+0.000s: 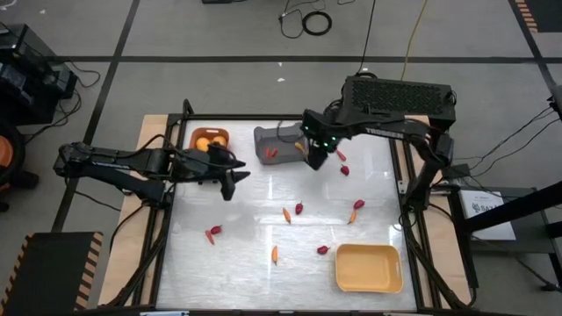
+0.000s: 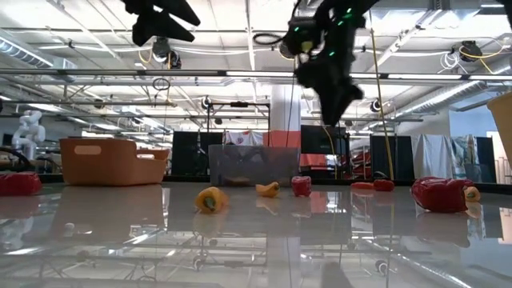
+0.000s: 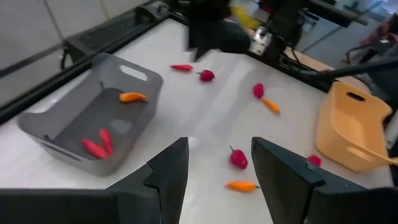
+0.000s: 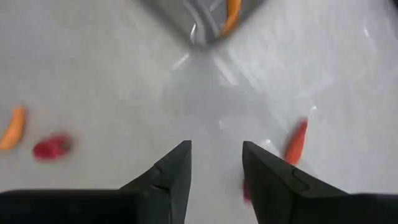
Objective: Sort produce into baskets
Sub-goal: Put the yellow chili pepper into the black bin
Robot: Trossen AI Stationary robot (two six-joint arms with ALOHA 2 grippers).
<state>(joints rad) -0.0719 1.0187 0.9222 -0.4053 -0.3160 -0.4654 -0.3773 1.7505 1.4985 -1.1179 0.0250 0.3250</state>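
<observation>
My left gripper (image 1: 230,180) hangs open and empty above the table, just right of the orange-brown basket (image 1: 209,139), which holds yellow-orange fruits. My right gripper (image 1: 316,158) is open and empty beside the right end of the dark grey basket (image 1: 277,143). That basket holds an orange pepper (image 3: 132,96) and red peppers (image 3: 96,146). The pale yellow basket (image 1: 369,268) stands at the near right. Peppers and red berries lie loose on the table, among them a red pepper (image 4: 296,142) near my right gripper (image 4: 216,149) and a berry (image 3: 239,158) ahead of my left gripper (image 3: 217,149).
Loose produce lies across the middle of the table: a berry (image 1: 299,208), orange peppers (image 1: 287,213) (image 1: 275,254), red pieces (image 1: 213,233) (image 1: 323,250) (image 1: 345,170). A dark frame (image 1: 167,202) runs along the table's sides. Open tabletop lies at the near left.
</observation>
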